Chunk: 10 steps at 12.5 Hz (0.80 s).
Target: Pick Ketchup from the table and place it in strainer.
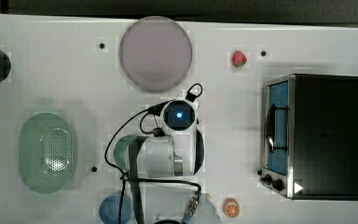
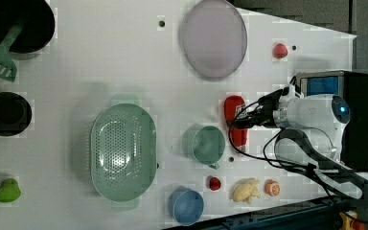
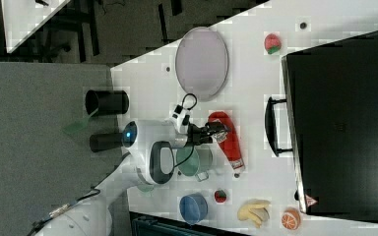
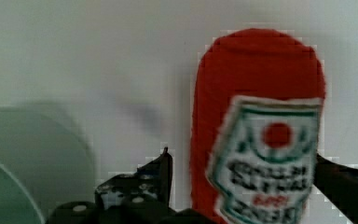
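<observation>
Two spread fingers [image 4: 142,184] of the tool [image 4: 242,186] straddle the ketchup [image 4: 258,126], which lies flat on the white tabletop [image 2: 100,57] just beside the round green cup [image 2: 206,143]. Well apart, toward the left view's left, sits the strainer [image 2: 122,151].

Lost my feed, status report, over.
Gripper open, astride ketchup. Bottle lying on table, not gripped. Green cup between it and strainer.
</observation>
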Motion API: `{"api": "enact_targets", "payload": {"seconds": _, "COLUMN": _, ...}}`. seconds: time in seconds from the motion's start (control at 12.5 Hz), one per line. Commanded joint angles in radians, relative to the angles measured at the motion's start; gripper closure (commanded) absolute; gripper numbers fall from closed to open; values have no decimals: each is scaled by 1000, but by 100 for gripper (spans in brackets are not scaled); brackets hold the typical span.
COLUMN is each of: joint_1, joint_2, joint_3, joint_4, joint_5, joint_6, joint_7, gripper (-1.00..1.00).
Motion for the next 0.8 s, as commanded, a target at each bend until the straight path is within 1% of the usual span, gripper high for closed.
{"api": "enact_targets", "payload": {"seconds": 0.08, "joint_1": -5, "joint_2": 28, "joint_3": 1, "joint_4": 9, "joint_5": 3, "joint_6": 51, "joint_7": 34, "gripper": -68}}
{"api": "enact_targets", "payload": {"seconds": 0.16, "joint_1": -4, "joint_2": 30, "joint_3": 3, "joint_4": 11, "joint_5": 3, "joint_6": 54, "joint_7": 34, "gripper": -43}}
{"api": "enact_targets", "payload": {"seconds": 0.24, "joint_1": -4, "joint_2": 25, "joint_3": 3, "joint_4": 13, "joint_5": 3, "joint_6": 53, "joint_7": 34, "gripper": -22}}
{"api": "enact_targets", "payload": {"seconds": 0.4, "joint_1": -4, "joint_2": 3, "joint_3": 2, "joint_4": 16, "joint_5": 3, "joint_6": 50, "joint_7": 34, "gripper": -22}}
{"api": "enact_targets", "payload": {"seconds": 0.56, "joint_1": -5, "joint_2": -60, "joint_3": -2, "joint_4": 20, "joint_5": 3, "joint_6": 28, "joint_7": 34, "gripper": -22}}
{"api": "enact_targets", "payload": {"seconds": 0.64, "joint_1": -5, "joint_2": -110, "joint_3": -1, "joint_4": 24, "joint_5": 3, "joint_6": -16, "joint_7": 35, "gripper": -22}}
{"api": "enact_targets", "payload": {"seconds": 0.8, "joint_1": -3, "joint_2": -227, "joint_3": 6, "joint_4": 49, "joint_5": 4, "joint_6": -183, "joint_7": 34, "gripper": -22}}
